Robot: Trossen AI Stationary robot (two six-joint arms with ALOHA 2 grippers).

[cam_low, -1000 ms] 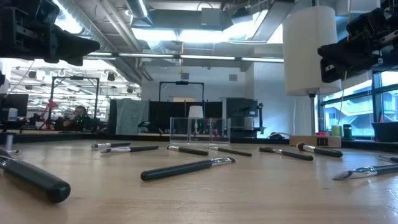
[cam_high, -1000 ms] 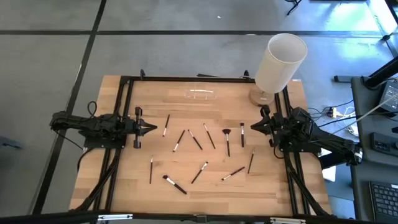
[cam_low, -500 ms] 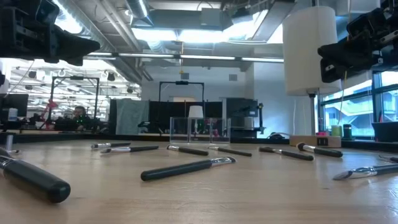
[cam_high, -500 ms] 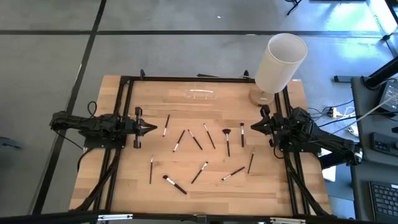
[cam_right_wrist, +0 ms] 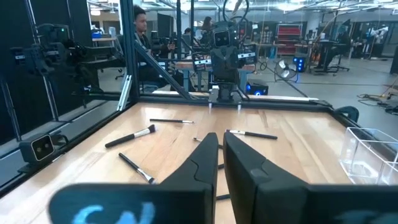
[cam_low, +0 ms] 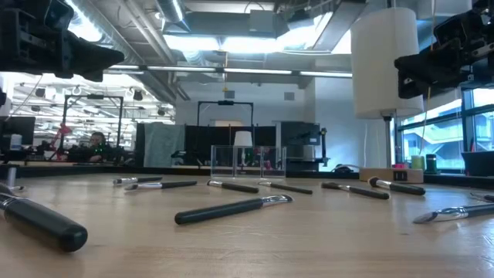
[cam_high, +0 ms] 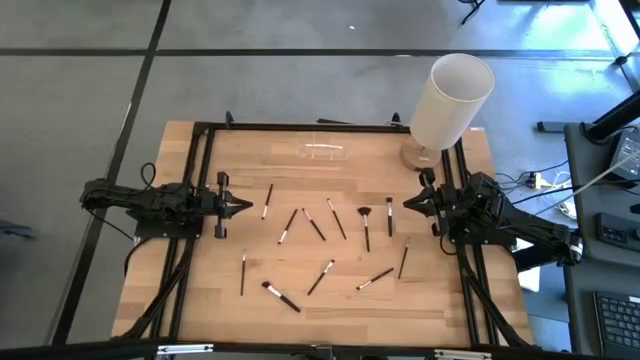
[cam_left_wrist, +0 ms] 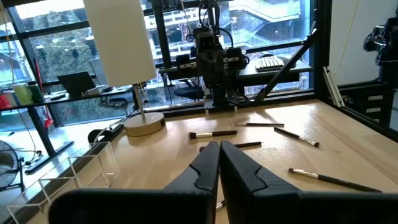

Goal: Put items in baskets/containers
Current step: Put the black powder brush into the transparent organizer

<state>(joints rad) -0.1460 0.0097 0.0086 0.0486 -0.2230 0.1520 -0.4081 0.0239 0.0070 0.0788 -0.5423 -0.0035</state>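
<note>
High view: the makeup brushes (cam_high: 322, 240) were seen scattered flat across the middle and near part of the wooden table (cam_high: 230, 300), while the clear holder (cam_high: 324, 152) stood apart from them by the far edge, left of the tall white cylinder (cam_high: 451, 99). The left gripper (cam_high: 243, 207) was held at the table's left side and the right gripper (cam_high: 408, 204) at its right (tips turned toward each other). Both pairs of fingers were pressed together, and nothing was gripped by either.

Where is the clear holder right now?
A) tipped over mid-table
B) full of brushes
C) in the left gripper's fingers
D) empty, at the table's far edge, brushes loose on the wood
D: the clear holder stands empty at the far edge; the brushes lie scattered on the table.
</note>
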